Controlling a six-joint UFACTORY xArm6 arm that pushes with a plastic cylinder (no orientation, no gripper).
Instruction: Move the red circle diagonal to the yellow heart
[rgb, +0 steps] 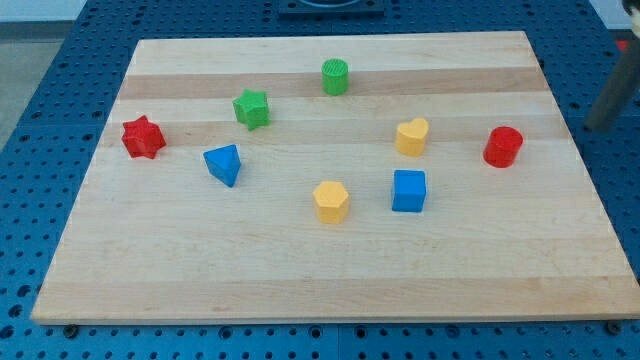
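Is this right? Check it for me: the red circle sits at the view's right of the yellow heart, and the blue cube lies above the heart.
One part is wrong. The red circle does sit at the view's right of the yellow heart, but the blue cube lies below the heart, toward the view's bottom, not above it. The camera view shows this.

One high angled view, whole wooden board (330, 280) in frame, moderately close

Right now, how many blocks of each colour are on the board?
Red: 2, red star and red circle
Green: 2, green star and green cylinder
Blue: 2, blue triangle and blue cube
Yellow: 2, yellow heart and yellow hexagon
Total: 8
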